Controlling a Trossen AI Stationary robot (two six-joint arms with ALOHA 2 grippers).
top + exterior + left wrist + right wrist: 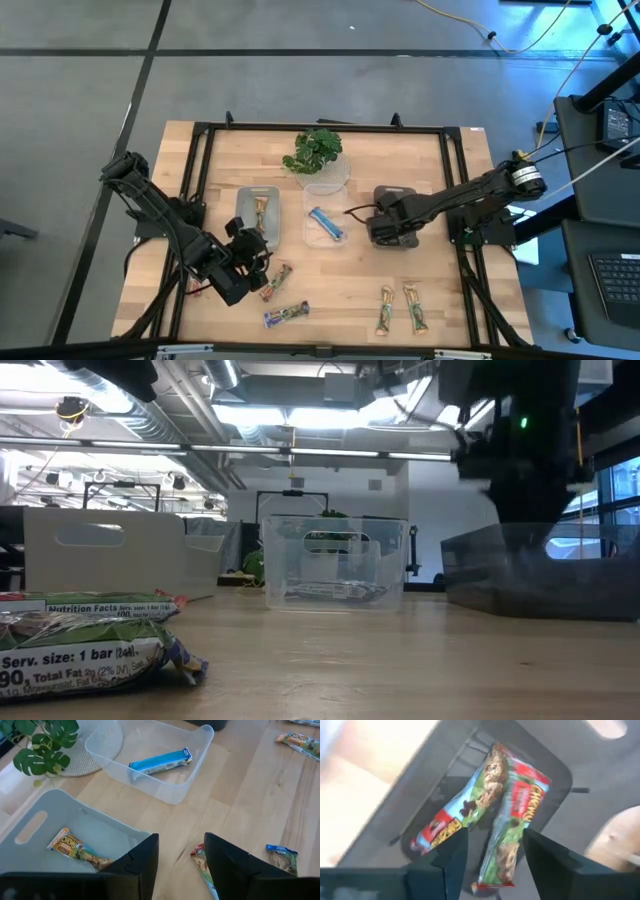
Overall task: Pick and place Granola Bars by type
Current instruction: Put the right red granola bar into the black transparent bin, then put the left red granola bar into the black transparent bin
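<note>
On the wooden surface (340, 290), three bins stand in a row across the middle: a grey bin (258, 215) at left, a clear bin (325, 222) in the centre, and a dark bin (397, 217) at right. A potted plant (315, 150) on a round mat stands just beyond the clear bin.

The left arm reaches in from the near left. Its left claw (181, 855) is released, jaws spread, and hangs empty just near of the grey bin. The right arm reaches in from the right; its right claw (492, 852) is over the dark bin, jaws apart, nothing clamped between them.

Granola Bars by location:
- Dark bin: two red-green bars (490, 805), lying in a V on the floor of the bin.
- Clear bin: one blue bar (326, 224).
- Grey bin: one green-brown bar (80, 851).
- Near right of the surface: two green-brown bars (400, 308), side by side, long axes running near to far.
- Near left: a red-green bar (277, 281) and a blue-ended bar (286, 314).

Governing relation: the red-green bar lies just near and right of the left claw, long axis oblique. The left arm is by far the nearer. It probably needs wrist rotation so the jaws close across the bar's width.
</note>
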